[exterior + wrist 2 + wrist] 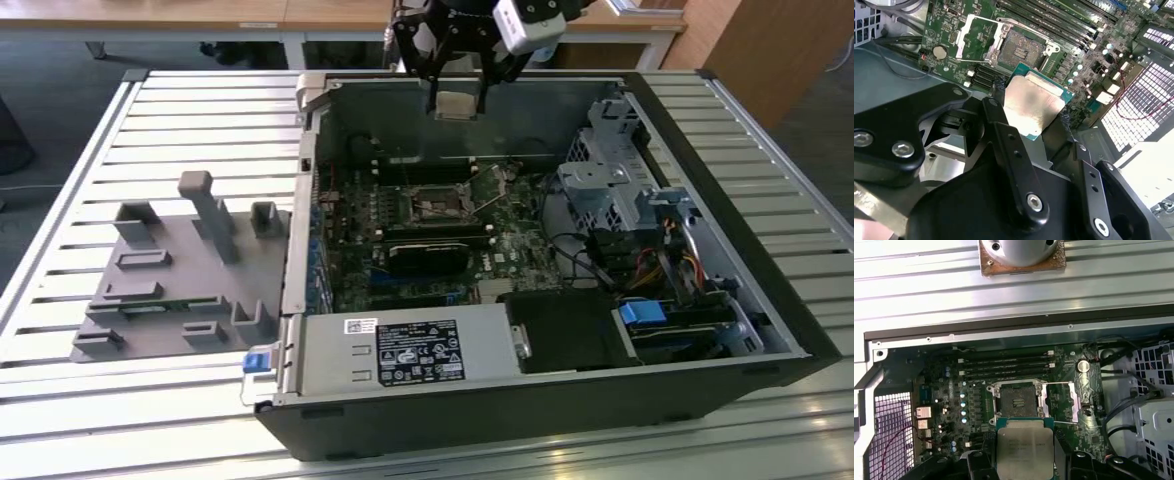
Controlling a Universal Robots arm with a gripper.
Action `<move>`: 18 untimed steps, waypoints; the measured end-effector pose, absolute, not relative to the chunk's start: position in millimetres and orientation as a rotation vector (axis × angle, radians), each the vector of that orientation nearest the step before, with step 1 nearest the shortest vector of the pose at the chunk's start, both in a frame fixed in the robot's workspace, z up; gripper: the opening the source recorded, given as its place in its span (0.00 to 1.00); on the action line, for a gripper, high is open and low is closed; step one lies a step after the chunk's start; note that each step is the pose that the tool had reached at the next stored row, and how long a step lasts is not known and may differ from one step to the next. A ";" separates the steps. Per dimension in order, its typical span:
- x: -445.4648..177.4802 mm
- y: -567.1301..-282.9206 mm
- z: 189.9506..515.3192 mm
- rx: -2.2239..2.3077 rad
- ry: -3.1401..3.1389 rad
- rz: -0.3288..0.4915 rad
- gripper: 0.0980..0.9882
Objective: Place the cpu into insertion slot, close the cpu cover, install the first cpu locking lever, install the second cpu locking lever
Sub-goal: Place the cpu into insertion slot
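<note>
The claw (455, 100) is clenched on the cpu (1035, 102), with one finger on each side of it. It holds the chip up in the air over the open computer case (534, 425), which sits on the table (200, 110). Down on the green board (944, 390), the insertion slot (1015, 399) is open. The cpu cover (1061, 402) is flipped up and lies just beside the slot. The chip is not in the slot yet.
</note>
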State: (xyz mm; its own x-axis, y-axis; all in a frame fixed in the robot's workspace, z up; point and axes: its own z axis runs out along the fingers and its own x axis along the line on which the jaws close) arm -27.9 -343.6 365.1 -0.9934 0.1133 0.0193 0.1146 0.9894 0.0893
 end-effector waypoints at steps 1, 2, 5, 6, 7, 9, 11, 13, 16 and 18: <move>-27.9 -343.6 365.1 -0.184 -3.119 -0.141 0.50; -27.9 -343.6 365.0 -0.188 -3.119 -0.141 0.50; -27.9 -343.6 365.0 -0.198 -3.118 -0.141 0.50; -27.9 -343.6 365.0 -0.201 -3.118 -0.141 0.50; -27.9 -343.6 365.0 -0.204 -3.118 -0.141 0.50; -27.9 -343.6 365.0 -0.209 -3.118 -0.141 0.50; -27.9 -343.6 364.9 -0.214 -3.118 -0.142 0.50; -27.9 -343.6 364.9 -0.219 -3.118 -0.142 0.50; -27.9 -343.6 364.8 -0.225 -3.117 -0.142 0.50; -27.9 -343.6 364.8 -0.230 -3.117 -0.142 0.50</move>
